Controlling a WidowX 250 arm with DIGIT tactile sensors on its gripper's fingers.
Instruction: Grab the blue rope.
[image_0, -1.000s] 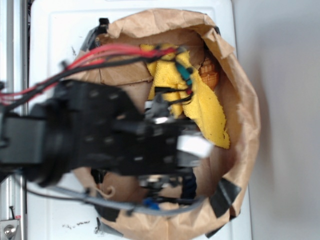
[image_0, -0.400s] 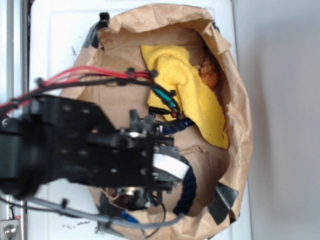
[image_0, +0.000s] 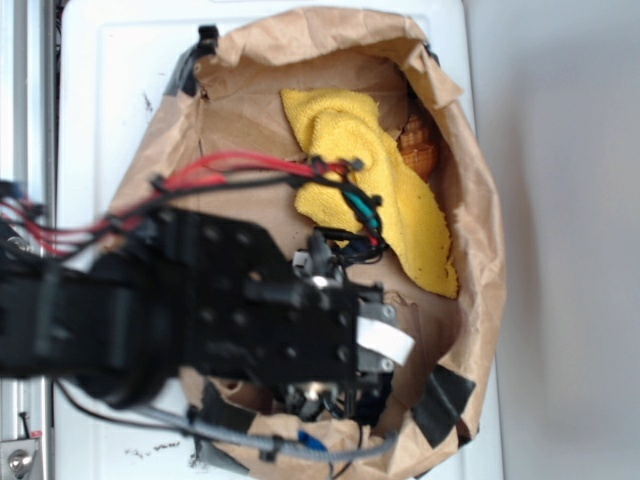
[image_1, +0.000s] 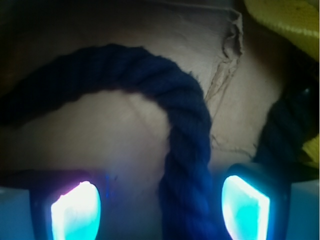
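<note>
Brown paper bag (image_0: 480, 250) lies opened on a white surface (image_0: 110, 90), its walls rolled down. Over its left and middle hangs the black arm (image_0: 200, 310). In the wrist view the gripper (image_1: 160, 207) stands spread, the blue rope (image_1: 185, 150) between its fingers, apart from both. Toward the bag's right wall rests a yellow cloth (image_0: 400, 200).

The black arm reaches in from the left, wrist bent downward. Its hand (image_1: 160, 207) points down, the two fingers (image_1: 75, 210) spread wide apart.
</note>
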